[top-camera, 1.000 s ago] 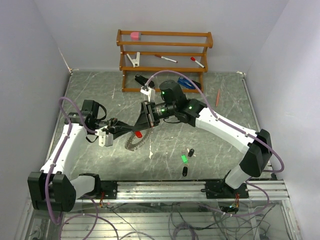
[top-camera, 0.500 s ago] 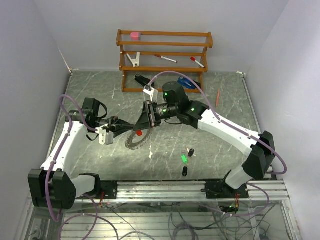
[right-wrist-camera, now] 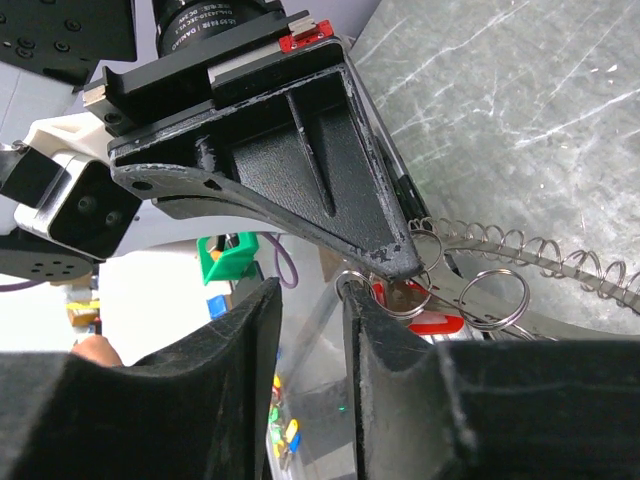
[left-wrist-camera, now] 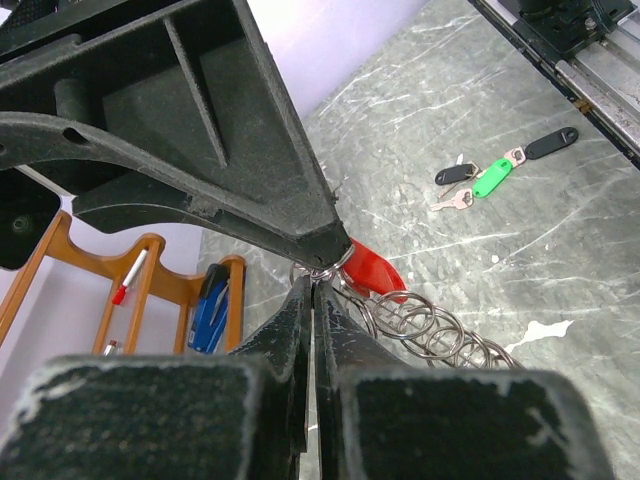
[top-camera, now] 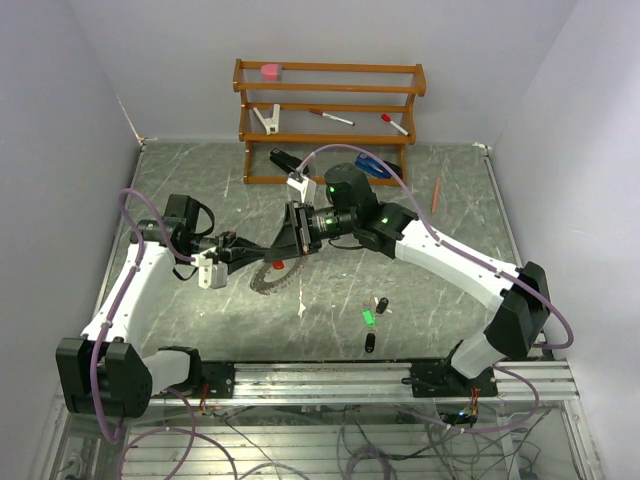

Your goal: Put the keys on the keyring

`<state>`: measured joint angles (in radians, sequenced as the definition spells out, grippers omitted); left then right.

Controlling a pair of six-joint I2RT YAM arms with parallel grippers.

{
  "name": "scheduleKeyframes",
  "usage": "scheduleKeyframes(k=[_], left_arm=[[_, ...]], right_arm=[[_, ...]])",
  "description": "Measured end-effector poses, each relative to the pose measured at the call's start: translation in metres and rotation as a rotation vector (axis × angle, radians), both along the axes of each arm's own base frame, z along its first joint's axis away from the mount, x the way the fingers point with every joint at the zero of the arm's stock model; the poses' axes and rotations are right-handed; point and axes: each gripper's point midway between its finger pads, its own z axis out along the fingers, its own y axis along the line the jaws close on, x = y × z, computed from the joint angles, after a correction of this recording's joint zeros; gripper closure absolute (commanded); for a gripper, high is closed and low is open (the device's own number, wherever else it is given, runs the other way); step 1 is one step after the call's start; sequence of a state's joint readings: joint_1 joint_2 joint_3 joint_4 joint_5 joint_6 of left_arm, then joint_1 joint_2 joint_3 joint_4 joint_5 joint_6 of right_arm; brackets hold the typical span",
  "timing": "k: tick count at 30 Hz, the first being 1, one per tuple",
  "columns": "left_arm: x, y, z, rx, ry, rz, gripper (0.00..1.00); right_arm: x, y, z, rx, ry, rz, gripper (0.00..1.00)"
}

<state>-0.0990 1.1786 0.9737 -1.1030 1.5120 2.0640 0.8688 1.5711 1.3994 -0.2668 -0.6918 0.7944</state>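
**Left pincer clamped on the ring, right pincer narrowly agape beside it**

The left gripper (left-wrist-camera: 312,285) has its fingers pressed together on the rim of the keyring (left-wrist-camera: 440,335). In the left wrist view the ring's looped coils trail from the fingertips toward 4 o'clock. The red key (left-wrist-camera: 372,272) sits at 2 o'clock of that pinch, right against the coils.

The right gripper (right-wrist-camera: 310,290) meets the left one tip to tip. Its fingers stand a narrow gap apart with nothing showing between them, and in the right wrist view the red key is just at 3 o'clock of its tip.

From above, the keyring lies at 6 o'clock of the meeting tips. The green key (top-camera: 368,318) and the black keys (top-camera: 381,303) rest on the table (top-camera: 450,200), well apart from the ring at 4 o'clock.
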Motion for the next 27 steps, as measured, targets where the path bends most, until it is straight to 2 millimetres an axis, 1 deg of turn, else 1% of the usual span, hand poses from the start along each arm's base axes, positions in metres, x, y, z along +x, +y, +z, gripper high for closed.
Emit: scheduleKeyframes(k=[4,12,17,23,25,27], left_arm=[[0.000,0.000,0.000,0.001,-0.002,0.000,0.93],[0.002,0.000,0.001,-0.001,-0.016,0.000,0.93],[0.003,0.000,0.001,-0.002,-0.023,0.000,0.93],[0.004,0.000,0.002,-0.003,-0.035,0.000,0.93],[0.004,0.000,0.002,-0.003,-0.037,0.000,0.93],[0.004,0.000,0.002,-0.003,-0.037,0.000,0.93]], right_arm=[[-0.001,0.000,0.001,0.001,0.009,-0.002,0.61],[-0.006,-0.003,0.010,0.018,0.005,0.001,0.51],[-0.009,-0.006,0.012,0.015,0.011,0.005,0.49],[-0.011,-0.009,0.010,-0.005,0.020,0.007,0.48],[-0.011,-0.011,0.011,-0.014,0.009,0.006,0.48],[-0.009,-0.012,0.019,-0.019,-0.021,0.003,0.47]])
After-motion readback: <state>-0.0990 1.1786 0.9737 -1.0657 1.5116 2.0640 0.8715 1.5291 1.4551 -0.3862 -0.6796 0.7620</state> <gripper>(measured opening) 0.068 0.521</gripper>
